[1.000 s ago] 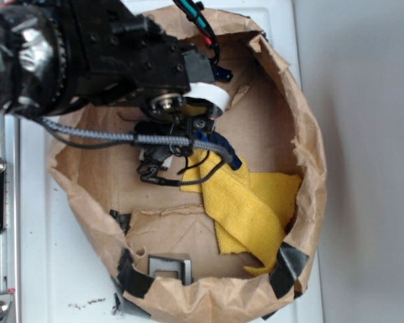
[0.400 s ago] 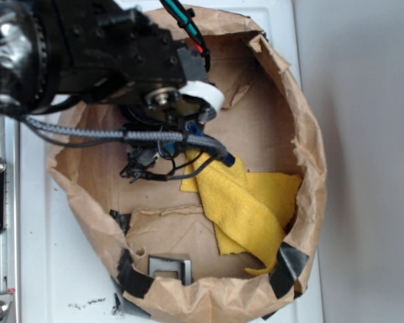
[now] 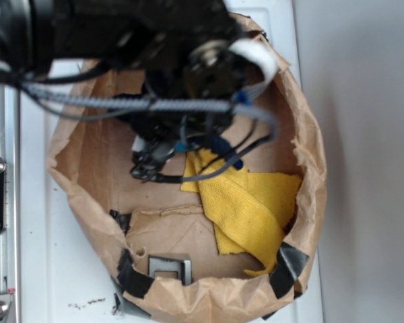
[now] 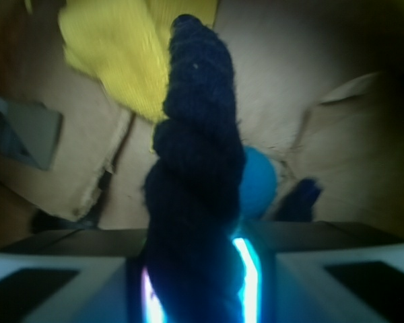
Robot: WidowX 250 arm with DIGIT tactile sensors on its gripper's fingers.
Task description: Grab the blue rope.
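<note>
In the wrist view the blue rope (image 4: 196,168), thick, dark navy and twisted, runs up from between my jaws, and my gripper (image 4: 196,272) is shut on it. Its free end points toward the yellow cloth (image 4: 118,54). A small light-blue ball (image 4: 261,183) lies just behind the rope on the brown paper. From the exterior view my black arm (image 3: 155,40) hangs over the paper bag and hides the jaws. Only a short navy piece of the rope (image 3: 223,148) shows below it, at the top edge of the yellow cloth (image 3: 249,202).
A crumpled brown paper bag wall (image 3: 311,168) rings the work area. Black tape patches (image 3: 289,266) sit on its near rim, beside a grey square metal piece (image 3: 168,266). Loose black cables (image 3: 155,171) trail under the arm. White tabletop (image 3: 40,269) surrounds the bag.
My arm has swung right and toward the back of the bag and looks larger and blurred. The rope end stays near the cloth's top edge, still held.
</note>
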